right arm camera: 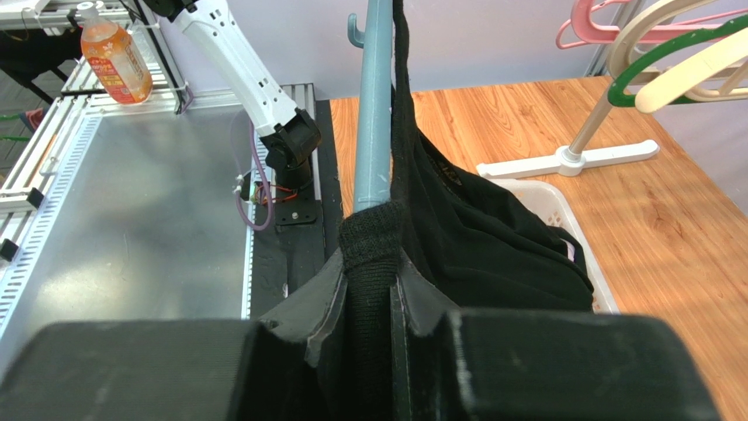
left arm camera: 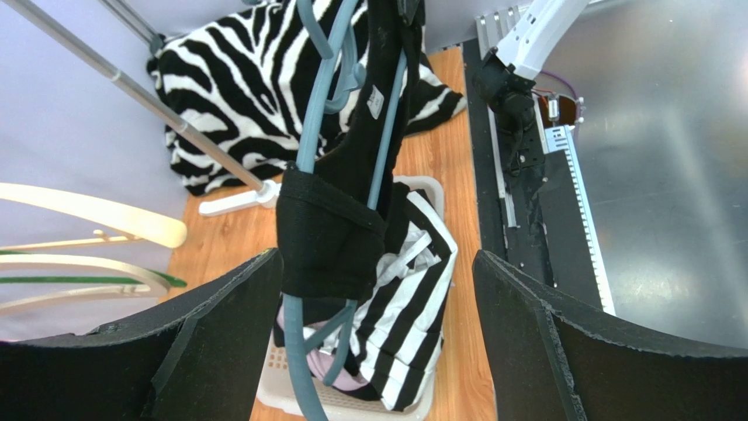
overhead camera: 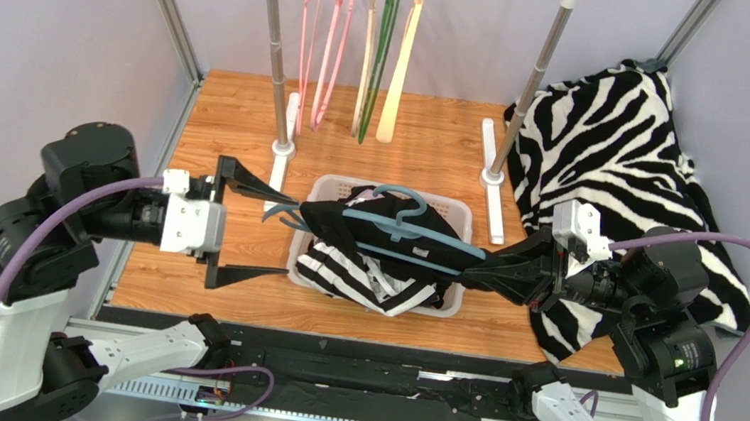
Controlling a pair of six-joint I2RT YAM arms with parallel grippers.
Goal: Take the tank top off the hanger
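Stretching almost level across the worktop (overhead camera: 228,305), the tank top (overhead camera: 371,234) hangs on its blue hanger (overhead camera: 418,230) in the air just above the white basket (overhead camera: 455,209), not resting in it. The long axis of the hanger runs side to side in the top view, from one arm toward the other. The right claw (overhead camera: 480,270) is clamped on the tank top at its right end. In the right wrist view the ribbed black fabric sits pinched between the two pads (right arm camera: 327,298), right where the hanger's arm meets it; whether the hanger's tip is also in that grip cannot be told. The left claw (overhead camera: 285,235) stands wide apart and holds nothing. The free, left end of the garment points straight at it, and in the left wrist view that black end lies just ahead of the gap, close up to the left-hand finger. The left arm is therefore the nearer one to the free end. In my judgement, the coming move turns on that end lying within the open gap.
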